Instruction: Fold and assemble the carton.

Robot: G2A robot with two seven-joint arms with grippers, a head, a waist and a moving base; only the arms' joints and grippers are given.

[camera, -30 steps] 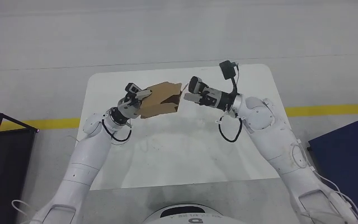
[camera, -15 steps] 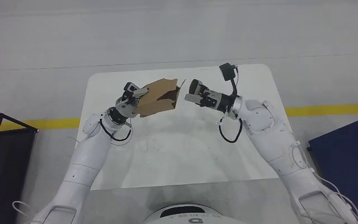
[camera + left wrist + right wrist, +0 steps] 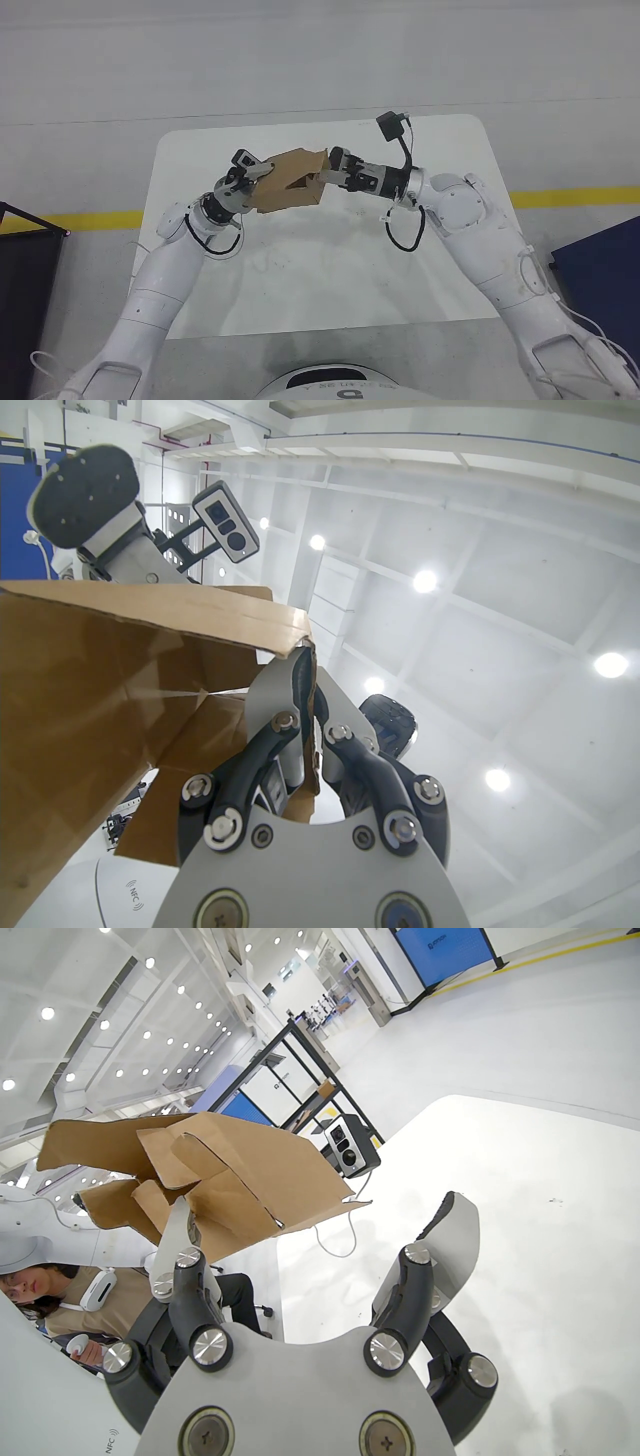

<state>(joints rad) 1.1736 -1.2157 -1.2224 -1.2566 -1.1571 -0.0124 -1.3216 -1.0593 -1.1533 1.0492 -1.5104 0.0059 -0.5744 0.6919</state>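
While the left gripper (image 3: 305, 695) clamps a wall of the half-formed carton (image 3: 290, 180), held in the air over the far half of the table (image 3: 420, 290), the right gripper (image 3: 335, 168) meets its other end with fingers (image 3: 172, 1228) spread wide, one against a loose flap (image 3: 120, 1205). That flap likely needs a steady push along its crease, the clamp unmoved.

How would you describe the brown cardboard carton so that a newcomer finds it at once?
Over the far half of the white rounded table, the grey left claw and grey right claw face each other. Between them is the half-folded brown cardboard carton, the only brown thing, pinched by the left one.
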